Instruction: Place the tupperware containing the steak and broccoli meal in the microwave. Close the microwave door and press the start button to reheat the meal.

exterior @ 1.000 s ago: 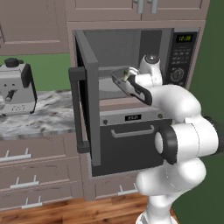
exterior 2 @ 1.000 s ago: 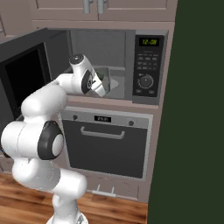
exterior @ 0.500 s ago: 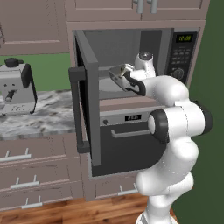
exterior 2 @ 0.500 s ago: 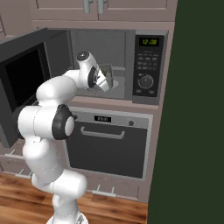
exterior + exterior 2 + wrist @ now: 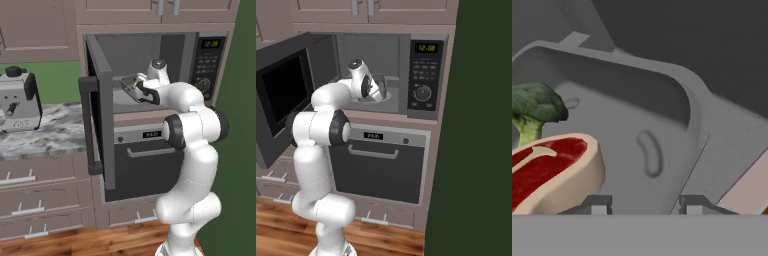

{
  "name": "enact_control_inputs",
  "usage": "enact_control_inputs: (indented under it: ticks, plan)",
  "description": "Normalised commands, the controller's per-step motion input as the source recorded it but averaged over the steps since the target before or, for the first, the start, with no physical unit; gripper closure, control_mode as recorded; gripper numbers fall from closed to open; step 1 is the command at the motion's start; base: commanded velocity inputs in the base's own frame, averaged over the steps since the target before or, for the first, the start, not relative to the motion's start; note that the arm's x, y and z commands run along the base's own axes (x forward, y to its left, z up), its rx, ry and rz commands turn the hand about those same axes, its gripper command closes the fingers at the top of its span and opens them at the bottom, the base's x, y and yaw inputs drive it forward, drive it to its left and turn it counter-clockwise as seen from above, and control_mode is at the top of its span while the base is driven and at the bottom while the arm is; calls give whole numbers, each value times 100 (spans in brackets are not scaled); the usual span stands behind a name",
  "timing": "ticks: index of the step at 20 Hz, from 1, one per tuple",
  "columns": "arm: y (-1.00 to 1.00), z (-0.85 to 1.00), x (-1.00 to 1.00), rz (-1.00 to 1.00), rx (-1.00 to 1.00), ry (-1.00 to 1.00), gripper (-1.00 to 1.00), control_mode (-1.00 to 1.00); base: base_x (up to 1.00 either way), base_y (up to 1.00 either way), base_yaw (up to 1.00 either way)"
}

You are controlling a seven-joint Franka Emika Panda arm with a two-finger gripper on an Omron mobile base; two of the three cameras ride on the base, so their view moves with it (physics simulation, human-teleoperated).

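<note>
Fingers (image 5: 597,204) gripped the tupperware (image 5: 662,100) wall, holding it inside the open microwave (image 5: 150,65); steak (image 5: 554,167) and broccoli (image 5: 534,107) sat inside; door (image 5: 97,115) swung wide.

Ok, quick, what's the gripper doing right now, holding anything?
Gripper: shut on the tupperware, gripping its rim, inside the open microwave.

green digits 12:08 on microwave (image 5: 406,75) display (image 5: 426,48)
</note>
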Motion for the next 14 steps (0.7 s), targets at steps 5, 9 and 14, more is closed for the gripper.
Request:
enact_control_inputs:
  ticks: [5,9,14]
  plan:
    - [1,-29,46,0,0,0,100,-100,0,0,0]
    - [11,-25,51,0,0,0,100,-100,0,0,0]
    - [32,-4,45,0,0,0,-100,-100,0,0,0]
